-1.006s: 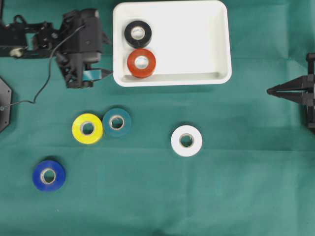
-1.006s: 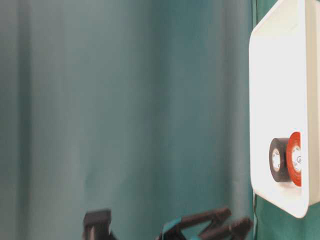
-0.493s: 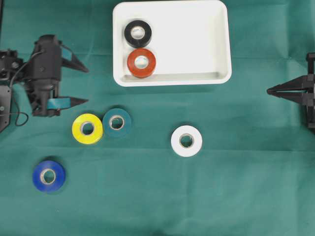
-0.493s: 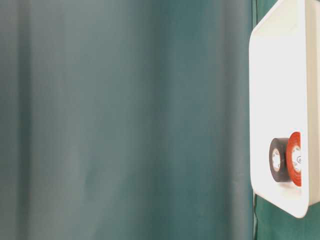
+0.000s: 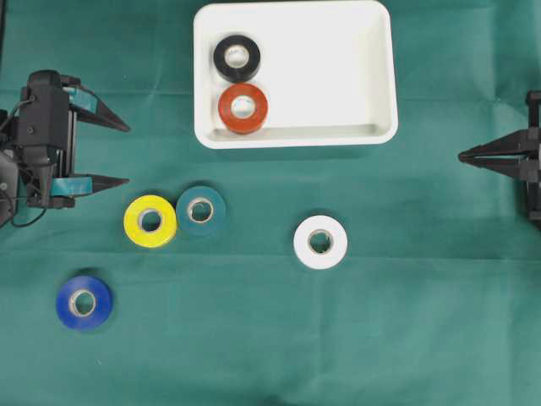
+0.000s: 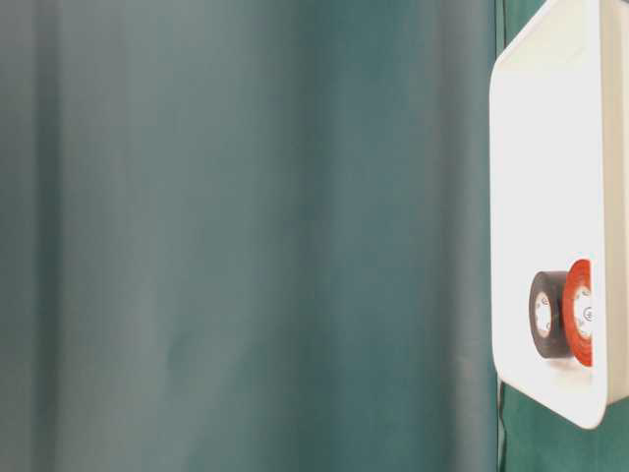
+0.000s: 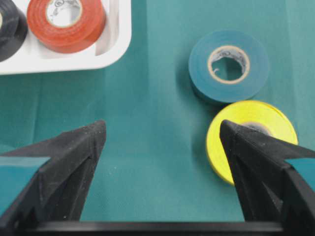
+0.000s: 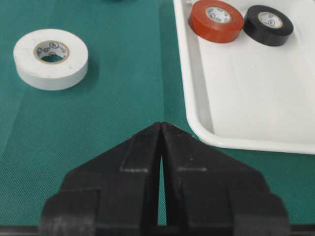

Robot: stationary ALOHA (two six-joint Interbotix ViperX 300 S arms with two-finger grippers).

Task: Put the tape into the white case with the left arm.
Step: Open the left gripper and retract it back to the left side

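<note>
The white case lies at the back, holding a black tape and a red tape. On the green cloth lie a yellow tape touching a teal tape, a white tape and a blue tape. My left gripper is open and empty at the far left, above and left of the yellow roll. In the left wrist view the left gripper spans bare cloth, its right finger overlapping the yellow tape. The right gripper rests shut at the right edge.
The table-level view shows only the case with its black tape and red tape. From the right wrist, the white tape lies ahead on the left and the case's rim just ahead on the right.
My left gripper has drawn back from beside the case's left rim to the far left of the table, staying open. It has left the table-level view. The tapes have not moved.
</note>
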